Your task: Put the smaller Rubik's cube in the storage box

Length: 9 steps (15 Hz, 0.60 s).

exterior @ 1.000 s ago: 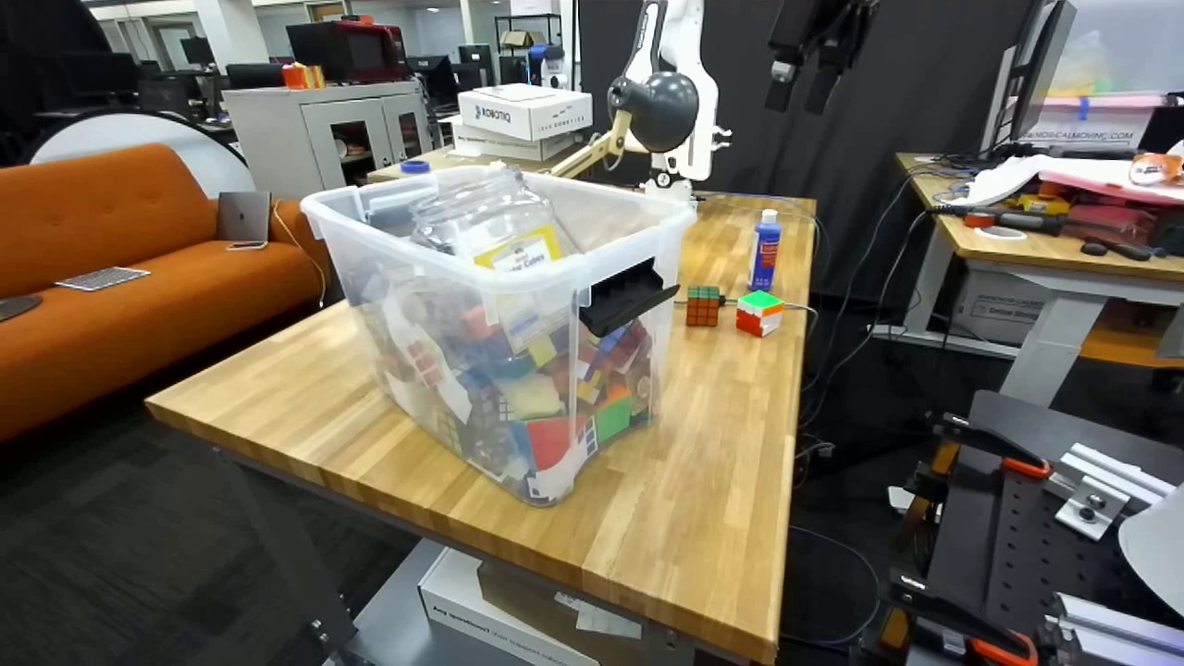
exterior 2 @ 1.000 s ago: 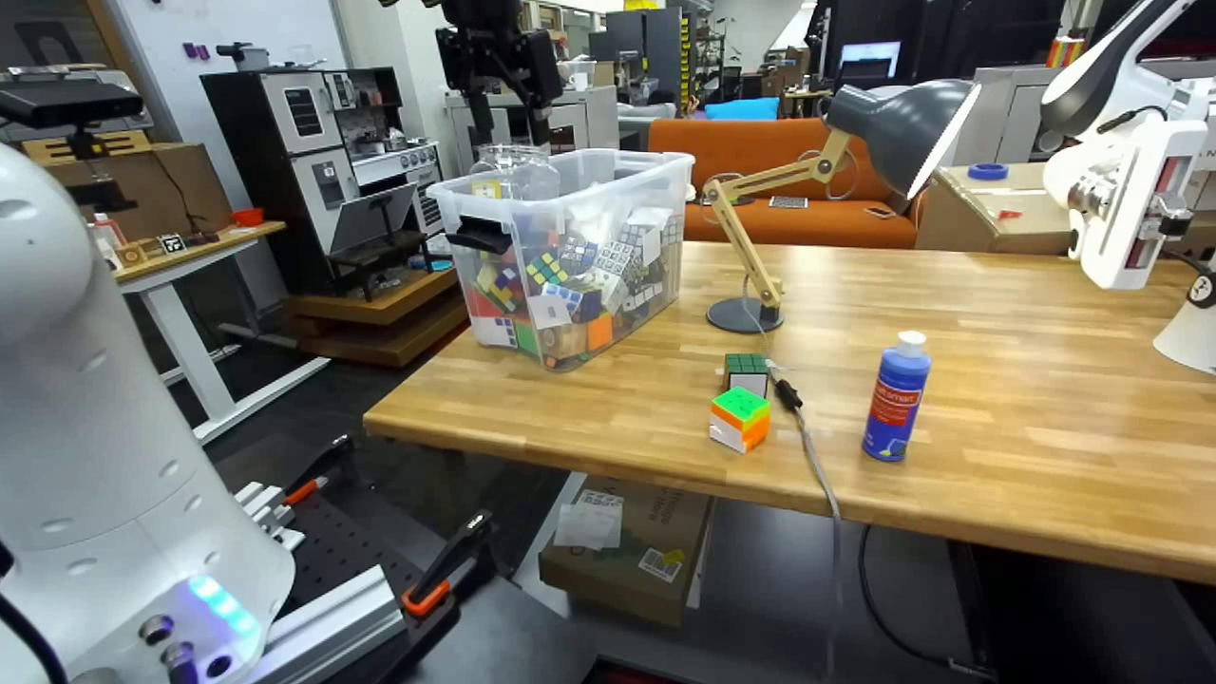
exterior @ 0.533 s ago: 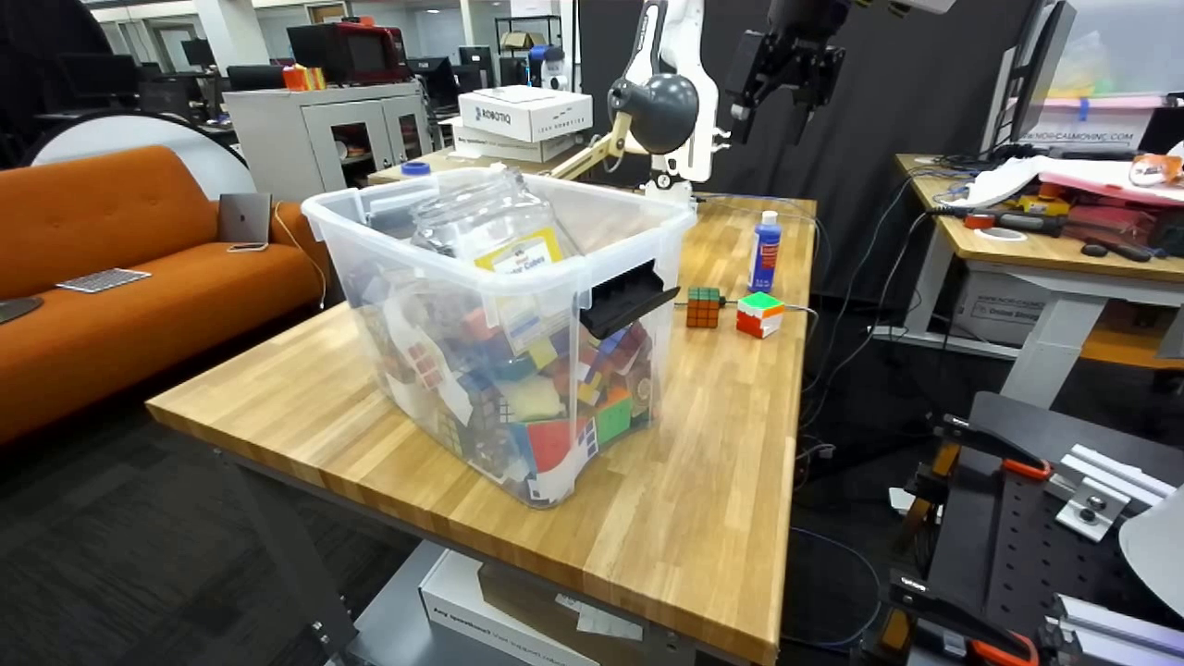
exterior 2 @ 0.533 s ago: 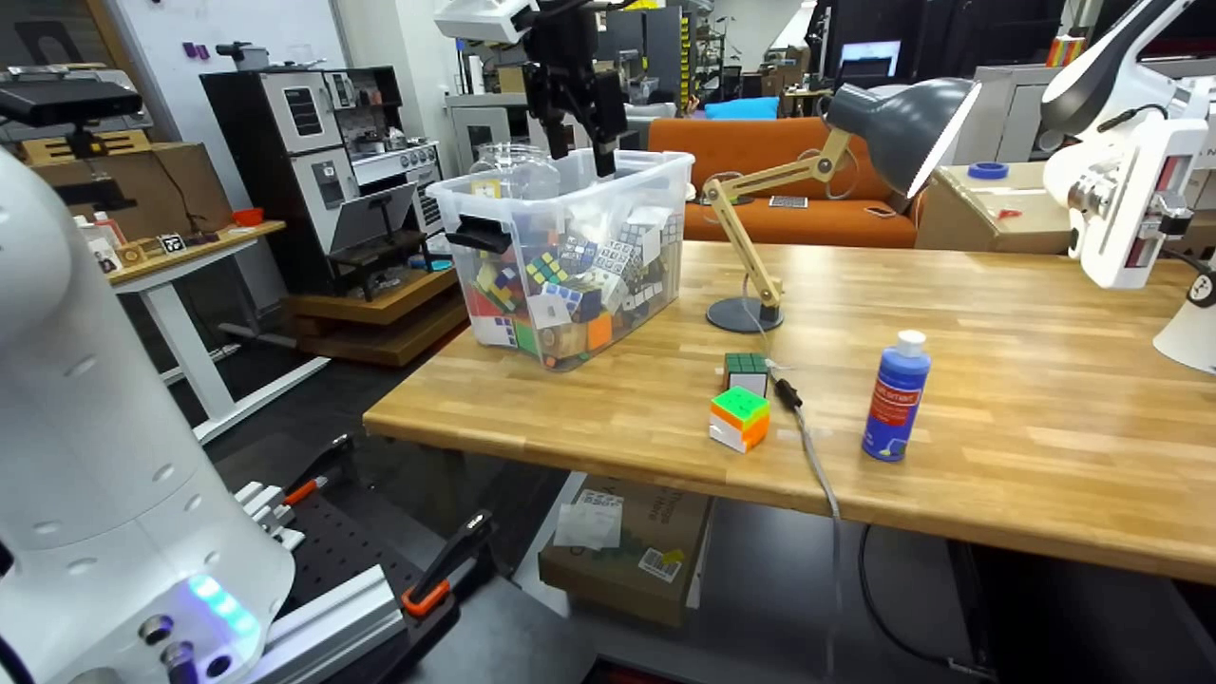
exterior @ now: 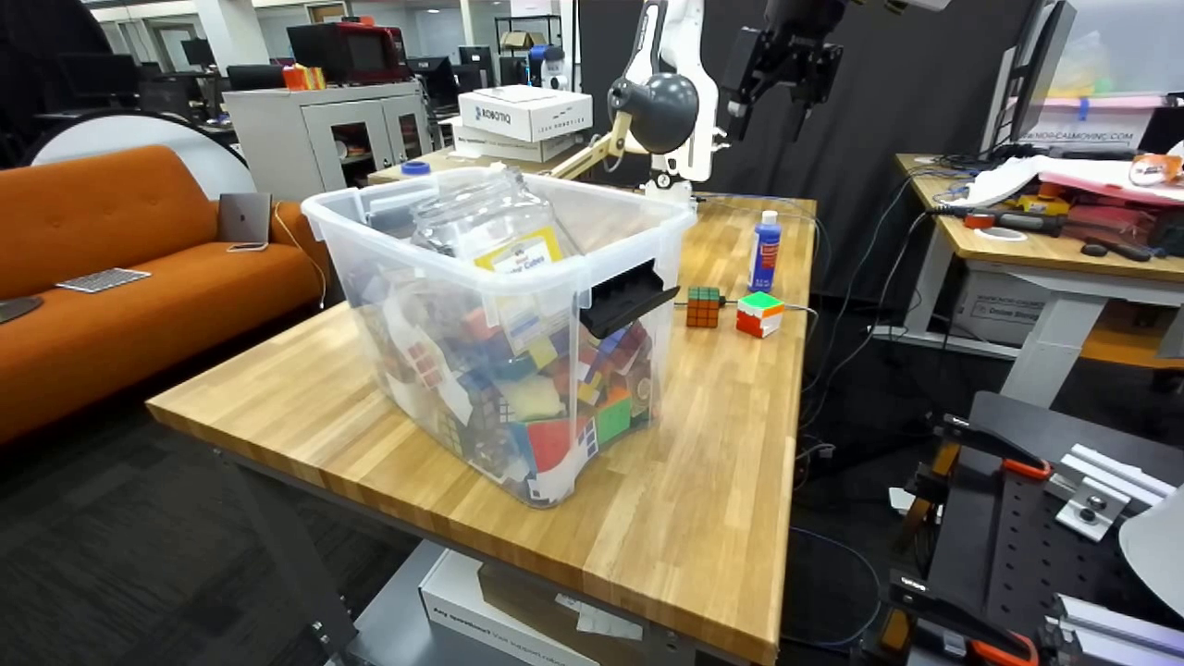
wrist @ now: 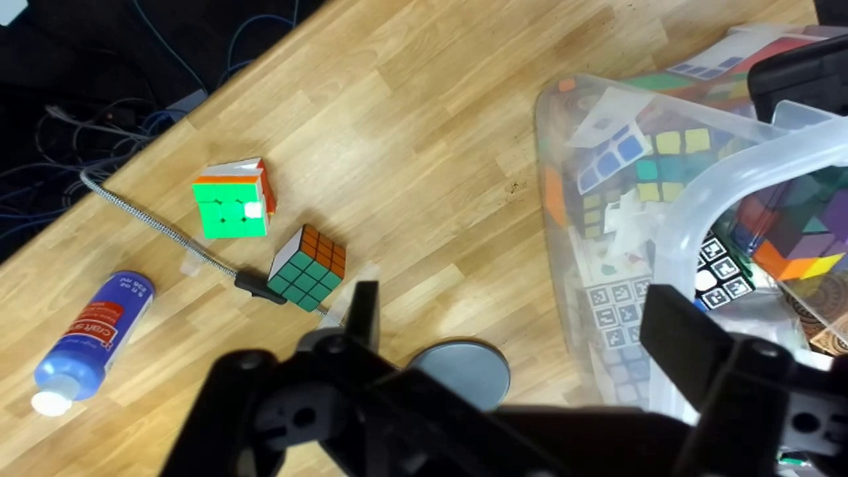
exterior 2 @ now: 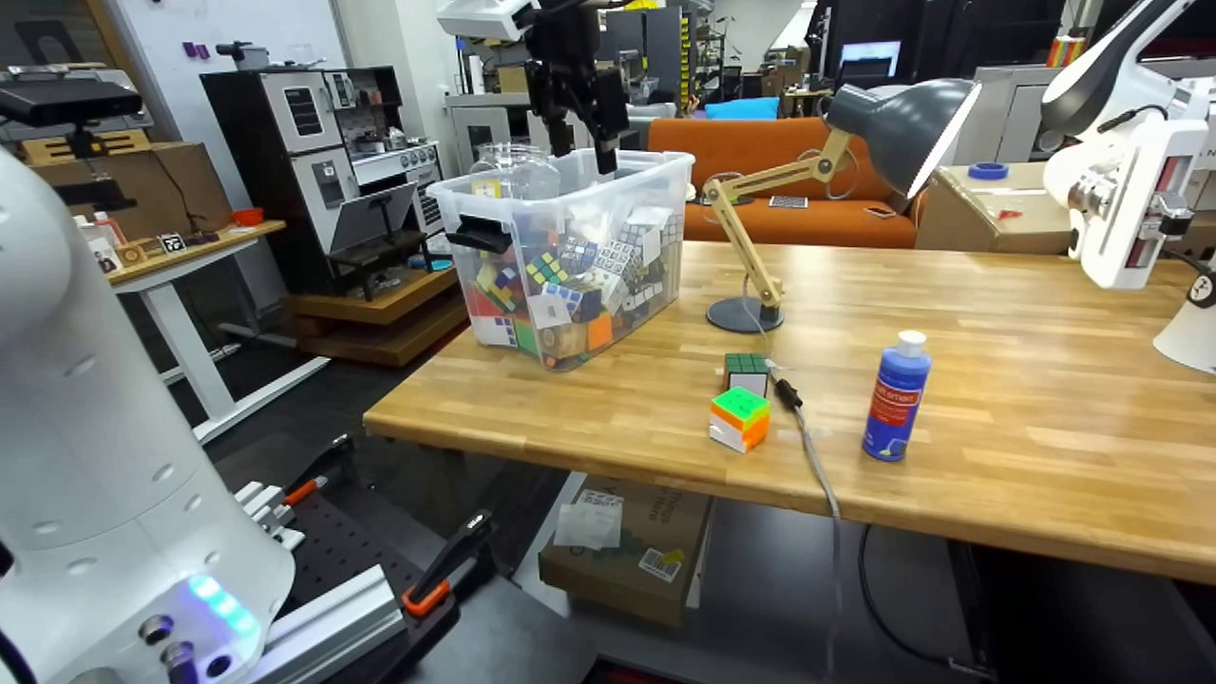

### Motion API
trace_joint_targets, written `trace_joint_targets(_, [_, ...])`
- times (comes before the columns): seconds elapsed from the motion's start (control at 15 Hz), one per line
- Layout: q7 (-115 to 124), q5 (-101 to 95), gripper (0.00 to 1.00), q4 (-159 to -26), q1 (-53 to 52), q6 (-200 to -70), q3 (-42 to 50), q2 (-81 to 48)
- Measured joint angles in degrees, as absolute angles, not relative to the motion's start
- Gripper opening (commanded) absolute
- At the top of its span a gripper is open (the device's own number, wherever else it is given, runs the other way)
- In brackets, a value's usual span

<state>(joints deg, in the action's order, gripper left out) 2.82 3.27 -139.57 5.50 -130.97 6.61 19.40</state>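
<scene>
OK, gripper is above the tabletop, jaws wide apart. Small cube is on the tabletop, outside the box: green face up, orange and white sides, black frame.

Readable text: bottle has a red label, "craft smart"; "fl oz" near its base in the wrist view. White carton at the back says "ROBOTIQ". Lower carton, under the tabletop: "Any questions?" Jar tilted in the box has a yellow-and-white label, "Cubes" legible. White bin at right of an exterior view: "NOR-CALMOVING".

Edges: big cube is near small cube but apart, on its tabletop-edge side. Switch on the cord is just beside small cube; can't tell if touching. Bottle stands upright across the cord from both cubes. Bare wood runs from small cube across to the box wall, lamp base off to one side of that lane. In the wrist view one of the jaws overlaps the box rim. In both exterior views a strip of wood shows between box and tabletop edge.
</scene>
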Motion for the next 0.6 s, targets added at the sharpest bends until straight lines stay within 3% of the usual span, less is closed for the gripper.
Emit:
trace_joint_targets(0.33, [7.88,4.42,1.0,-137.73,5.73,-133.44,7.02,16.62])
trace_joint_targets(0.6, [14.55,4.23,1.0,-133.31,7.52,-138.44,7.44,6.98])
